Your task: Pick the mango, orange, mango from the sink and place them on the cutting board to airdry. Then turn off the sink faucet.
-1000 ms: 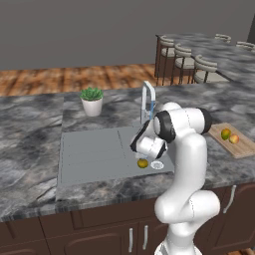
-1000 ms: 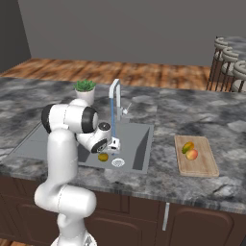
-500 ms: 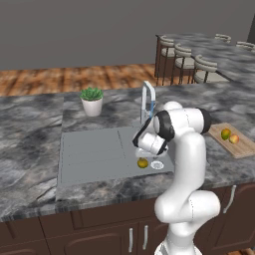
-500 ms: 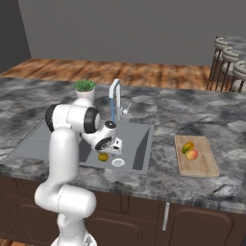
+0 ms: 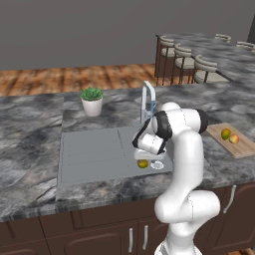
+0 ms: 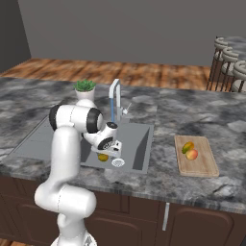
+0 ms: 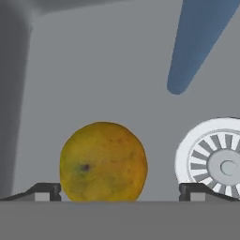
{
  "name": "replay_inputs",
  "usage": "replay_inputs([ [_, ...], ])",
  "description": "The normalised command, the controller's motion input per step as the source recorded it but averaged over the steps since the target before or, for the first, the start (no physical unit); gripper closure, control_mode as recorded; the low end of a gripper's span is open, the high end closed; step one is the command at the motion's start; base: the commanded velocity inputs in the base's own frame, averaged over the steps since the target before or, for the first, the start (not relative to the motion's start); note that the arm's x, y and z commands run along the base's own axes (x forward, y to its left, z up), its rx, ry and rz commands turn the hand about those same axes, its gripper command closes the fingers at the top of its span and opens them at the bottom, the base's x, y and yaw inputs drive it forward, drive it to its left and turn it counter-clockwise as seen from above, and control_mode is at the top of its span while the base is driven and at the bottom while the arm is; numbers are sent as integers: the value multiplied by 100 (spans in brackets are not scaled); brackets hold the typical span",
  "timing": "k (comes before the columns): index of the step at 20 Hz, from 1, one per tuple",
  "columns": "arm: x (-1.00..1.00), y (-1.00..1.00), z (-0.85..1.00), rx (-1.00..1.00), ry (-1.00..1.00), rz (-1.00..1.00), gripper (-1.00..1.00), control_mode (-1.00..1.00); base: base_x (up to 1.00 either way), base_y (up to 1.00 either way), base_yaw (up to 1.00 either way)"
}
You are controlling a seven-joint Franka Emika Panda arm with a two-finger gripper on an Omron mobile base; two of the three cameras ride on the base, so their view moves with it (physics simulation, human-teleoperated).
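Observation:
An olive-yellow mango (image 7: 103, 161) lies on the sink (image 5: 89, 149) floor beside the round white drain (image 7: 218, 164). My gripper (image 7: 119, 192) is open, its two fingertips low on either side of the fruit without touching it. From the base views the hand hangs just over this mango (image 5: 143, 163) (image 6: 103, 157), and the gripper (image 5: 144, 157) (image 6: 106, 151) points down into the basin. On the cutting board (image 5: 244, 149) (image 6: 202, 166) rest a green-and-orange mango (image 5: 225, 133) (image 6: 188, 147) and the orange (image 5: 234, 139) (image 6: 191, 154). The sink faucet (image 5: 147, 97) (image 6: 114, 98) runs a blue water stream (image 7: 197, 42).
A potted plant (image 5: 92, 102) (image 6: 85, 91) stands on the counter behind the sink's ribbed drainboard half. Bar stools (image 5: 184, 60) line a second counter at the back right. The faucet neck rises close behind my arm.
The hand has edged slightly down toward the mango in the sink. The jaws have stayed open and the fruits have not moved.

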Motion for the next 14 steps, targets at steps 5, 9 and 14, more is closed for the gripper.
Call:
replay_inputs([
  [5,0,12,-12,1,7,0,-100,-100,0,0,0],
  [9,1,0,-20,1,8,0,100,-100,0,0,0],
  [14,-1,-12,-10,1,4,0,100,-100,0,0,0],
])
